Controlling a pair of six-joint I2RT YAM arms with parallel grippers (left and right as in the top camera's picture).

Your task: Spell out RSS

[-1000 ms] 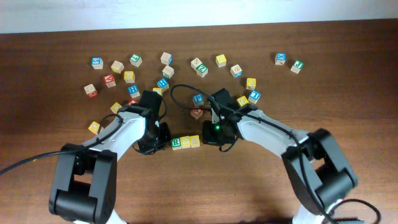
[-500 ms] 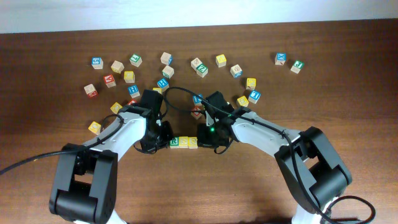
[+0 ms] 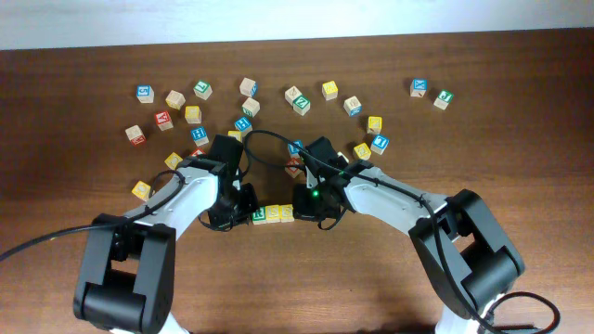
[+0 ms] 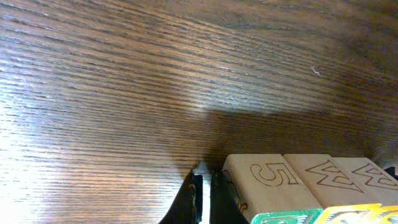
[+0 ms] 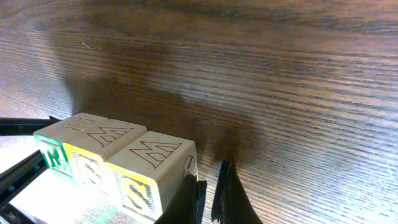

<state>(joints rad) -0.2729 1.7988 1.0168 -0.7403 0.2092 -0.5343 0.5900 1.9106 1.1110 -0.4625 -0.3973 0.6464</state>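
The row (image 3: 275,214) of three letter blocks lies about midway between the left and right edges of the tabletop (image 3: 297,288), roughly halfway from the far edge to the near one. The row reads from the robot's left: the green R block (image 5: 55,154), the middle S block (image 5: 93,167) and the end S block (image 5: 140,190), both yellow. Their sides touch and their faces sit flush in one line.

The left gripper (image 4: 205,186) stands at the R end of the row. Its fingers are pressed together with only a sliver between them, and the nearer finger is against or just beside the block's side. The right gripper (image 5: 210,186) stands at the S end, its fingers likewise drawn together and holding nothing, just beside the outer face of the end S block. Whether it actually touches cannot be told.

Bare wood runs from the row to the near edge, crossed only by the two arms. Behind the row, a red block (image 3: 293,169) sits close to the right arm. The loose letter blocks (image 3: 192,114) are scattered in a band along the far edge. A yellow block (image 3: 140,190) lies beside the left arm toward the left edge. A blue block (image 3: 419,87) and a green block (image 3: 444,97) sit well apart from the row, toward the far right corner.
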